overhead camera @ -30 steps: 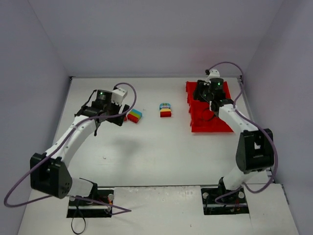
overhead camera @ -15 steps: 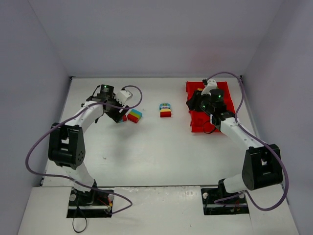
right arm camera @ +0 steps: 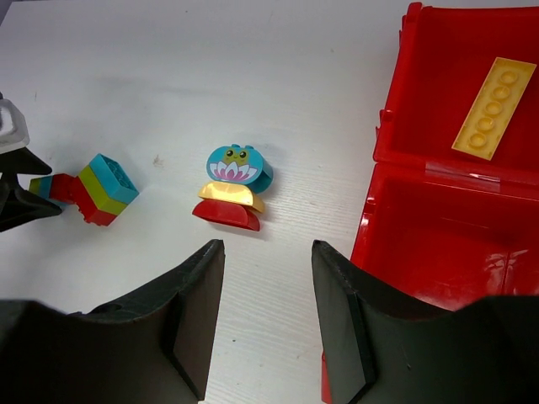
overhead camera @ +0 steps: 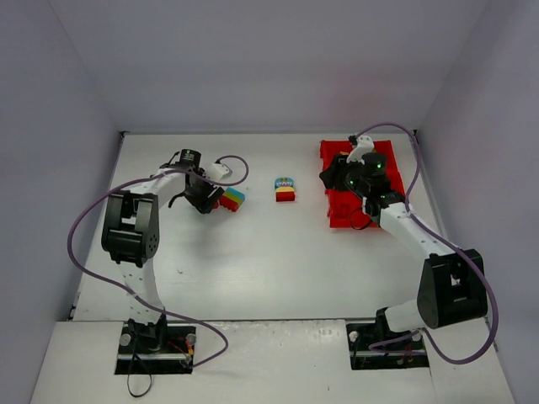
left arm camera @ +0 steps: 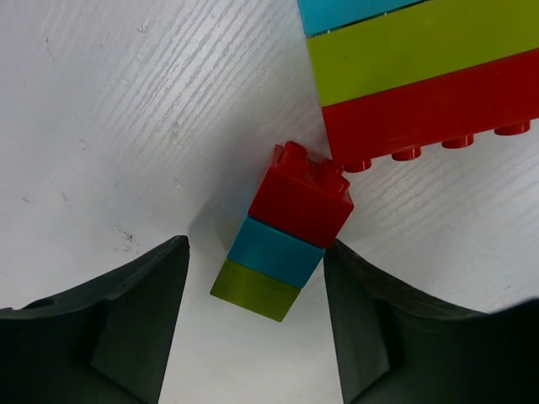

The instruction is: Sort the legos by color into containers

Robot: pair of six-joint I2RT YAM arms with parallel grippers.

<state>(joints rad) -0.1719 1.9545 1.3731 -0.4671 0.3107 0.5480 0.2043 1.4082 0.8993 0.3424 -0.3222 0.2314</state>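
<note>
Left end effector (left arm camera: 255, 248): released, one finger on each side of the small brick stack (left arm camera: 286, 227).
Small brick stack: on the worktop (left arm camera: 126, 109), touching a larger block (left arm camera: 421, 76).
Right end effector (right arm camera: 268, 246): released, empty, at the red tray (right arm camera: 381, 210) edge.
Yellow plate (right arm camera: 493, 108): in a tray bin.

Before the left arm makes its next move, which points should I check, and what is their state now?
1. The small stack lies inside the left tool: ok.
2. Tool closed on it: not ok, a gap shows.
3. It is clear of the large stack: not ok, they touch.
4. The right tool is empty: ok.
5. The red tray is upright, bins open: ok.
</note>
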